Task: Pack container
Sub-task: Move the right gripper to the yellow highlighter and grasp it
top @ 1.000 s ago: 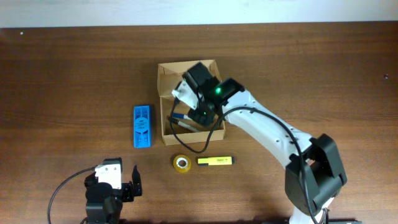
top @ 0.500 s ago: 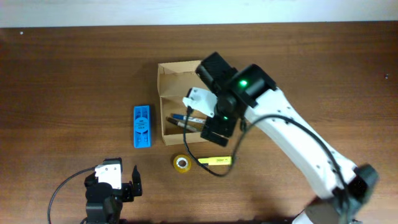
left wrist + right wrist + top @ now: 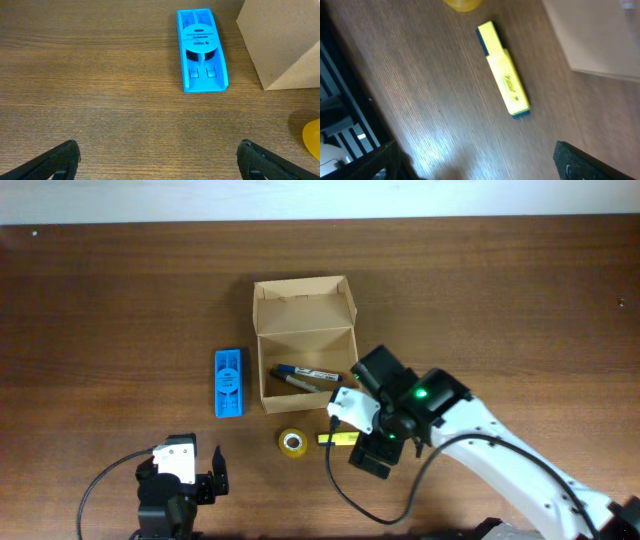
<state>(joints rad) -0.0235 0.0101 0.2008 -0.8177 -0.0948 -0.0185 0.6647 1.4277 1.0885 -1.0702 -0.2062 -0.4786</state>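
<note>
The container is set at centre, long axis laid 3-to-9, lid flap pointed to 12. The right gripper is held spread over the highlighter at 5; the left gripper, likewise spread, at 7.

The plain tan cardboard box is sitting upright near the middle of the table, its top lying open. Its hinged flap is leaning back from the far edge. Two pens are lying inside, along the near wall.
</note>
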